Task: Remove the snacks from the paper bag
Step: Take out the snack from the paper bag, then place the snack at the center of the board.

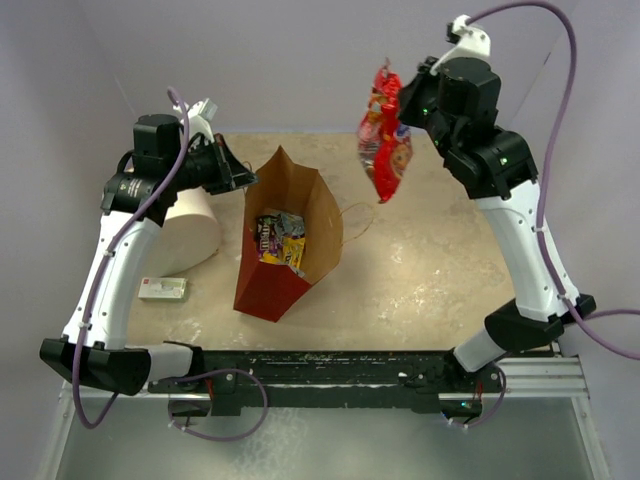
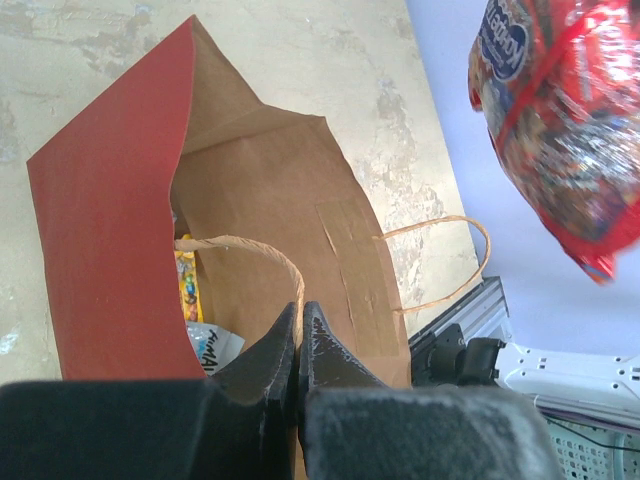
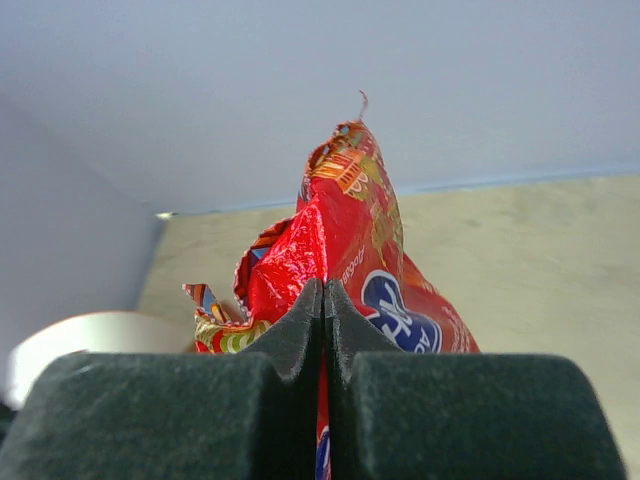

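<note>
red cookie bag hanging aloft, up right | red paper bag upright, mouth open | small candy packs inside

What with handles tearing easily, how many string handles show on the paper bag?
2. One handle runs into the shut left fingers at the paper bag's left side; the other handle hangs off its right side.
</note>
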Controlling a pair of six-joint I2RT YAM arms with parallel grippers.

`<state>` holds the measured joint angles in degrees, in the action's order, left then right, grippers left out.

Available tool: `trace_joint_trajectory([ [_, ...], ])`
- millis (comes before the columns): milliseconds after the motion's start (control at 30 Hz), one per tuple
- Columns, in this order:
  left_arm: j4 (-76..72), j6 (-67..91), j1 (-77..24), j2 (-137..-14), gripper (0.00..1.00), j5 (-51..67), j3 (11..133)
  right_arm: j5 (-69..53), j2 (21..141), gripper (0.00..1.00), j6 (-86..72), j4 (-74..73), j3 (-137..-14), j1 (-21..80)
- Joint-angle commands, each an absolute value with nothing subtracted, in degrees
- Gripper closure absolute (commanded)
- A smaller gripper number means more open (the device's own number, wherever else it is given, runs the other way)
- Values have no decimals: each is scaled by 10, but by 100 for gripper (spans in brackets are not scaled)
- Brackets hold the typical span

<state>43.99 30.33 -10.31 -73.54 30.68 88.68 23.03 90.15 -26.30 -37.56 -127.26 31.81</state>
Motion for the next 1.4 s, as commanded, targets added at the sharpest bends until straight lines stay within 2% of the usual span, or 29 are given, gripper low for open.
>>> trace_joint_trajectory([
  [0,434,274,-105,-738,100,299,928,266,823,100,-253,-333,-1196,248],
  [300,443,265,-105,-758,100,302,959,301,706,100,-280,-311,-832,112],
  [467,451,262,-105,-768,100,319,976,335,689,100,-291,-283,-692,56],
  [633,455,261,-104,-780,100,336,988,370,721,100,-304,-279,-652,17],
  [767,451,262,-105,-783,100,337,985,373,763,100,-297,-257,-670,15],
  [933,446,263,-105,-782,100,341,982,286,826,100,-289,-206,-712,15],
  [1000,445,262,-105,-781,100,343,976,222,857,92,-264,-184,-728,15],
  [1100,443,257,-105,-774,100,342,967,125,914,69,-236,-250,-805,15],
  [1233,439,250,-105,-760,100,340,957,38,864,40,-193,-238,-794,16],
  [1300,436,247,-105,-752,100,336,946,13,825,33,-190,-237,-771,16],
  [1367,433,241,-105,-746,100,336,940,-33,796,31,-180,-257,-761,16],
])
